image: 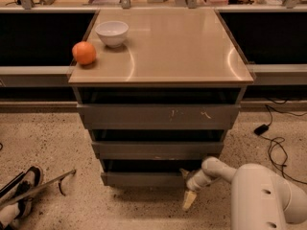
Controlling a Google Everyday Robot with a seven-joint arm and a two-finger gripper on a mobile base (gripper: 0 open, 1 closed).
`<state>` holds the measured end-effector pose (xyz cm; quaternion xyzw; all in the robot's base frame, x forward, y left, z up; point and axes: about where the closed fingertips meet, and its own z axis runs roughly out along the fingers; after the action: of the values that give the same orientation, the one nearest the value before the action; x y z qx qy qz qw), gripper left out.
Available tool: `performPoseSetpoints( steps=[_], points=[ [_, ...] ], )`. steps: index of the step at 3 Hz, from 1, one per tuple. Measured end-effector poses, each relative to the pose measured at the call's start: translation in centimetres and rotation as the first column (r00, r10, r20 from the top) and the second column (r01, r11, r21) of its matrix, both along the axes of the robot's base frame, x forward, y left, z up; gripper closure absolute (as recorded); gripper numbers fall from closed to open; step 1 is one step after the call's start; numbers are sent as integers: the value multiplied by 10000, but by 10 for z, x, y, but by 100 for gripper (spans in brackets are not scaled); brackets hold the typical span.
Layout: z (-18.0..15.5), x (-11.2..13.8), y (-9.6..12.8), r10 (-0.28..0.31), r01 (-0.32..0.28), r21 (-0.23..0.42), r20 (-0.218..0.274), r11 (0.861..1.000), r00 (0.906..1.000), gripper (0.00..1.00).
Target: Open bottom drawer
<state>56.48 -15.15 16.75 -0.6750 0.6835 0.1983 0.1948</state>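
The bottom drawer (144, 178) is the lowest and narrowest plain grey front of the three in the cabinet, just above the floor, with a dark gap above it. My gripper (187, 188) reaches in from the lower right on a white arm and sits at the drawer's right end. One finger (184, 173) points up at the drawer's top edge, the other finger (188, 201) hangs down in front toward the floor.
The middle drawer (156, 150) and scratched top drawer (158, 116) are above. An orange (84, 53) and a white bowl (112, 33) sit on the cabinet top (177, 47). A shoe (19, 195) lies at left; cables (276, 143) at right on the floor.
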Motion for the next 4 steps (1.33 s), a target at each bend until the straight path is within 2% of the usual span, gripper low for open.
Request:
performPoseSetpoints(
  steps=[1, 2, 3, 4],
  points=[
    [-3, -21, 12, 405, -408, -79, -323, 9991, 9987, 0],
    [5, -46, 16, 333, -335, -57, -386, 9994, 9987, 0],
    [2, -79, 28, 631, -629, 57, -815, 9980, 9947, 0],
    [1, -82, 29, 656, -652, 75, -862, 9978, 9941, 0]
  ],
)
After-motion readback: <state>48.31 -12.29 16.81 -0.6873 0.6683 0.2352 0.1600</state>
